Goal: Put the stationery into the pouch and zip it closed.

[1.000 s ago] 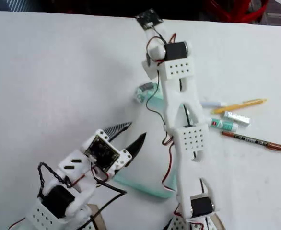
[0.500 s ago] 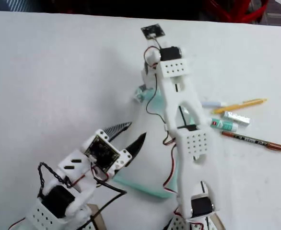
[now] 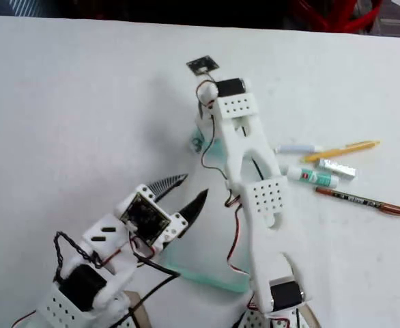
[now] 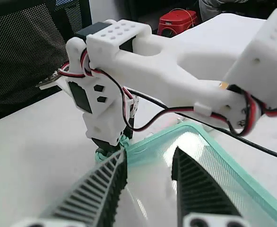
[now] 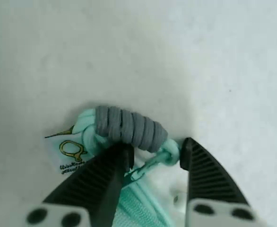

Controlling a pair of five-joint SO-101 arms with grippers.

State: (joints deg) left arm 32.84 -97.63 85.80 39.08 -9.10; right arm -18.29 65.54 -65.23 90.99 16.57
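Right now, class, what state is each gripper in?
Left gripper: open, empty, over the pouch.
Right gripper: closed on the zipper pull.

The pouch lies on the table, with the stationery to its right.

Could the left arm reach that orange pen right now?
Probably not directly: the right arm lies stretched over the pouch, squarely between the left gripper and the orange pen on its far side.

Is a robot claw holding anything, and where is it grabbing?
The left gripper holds nothing. The right gripper is at the zipper pull of the pouch, but a firm grip cannot be told.
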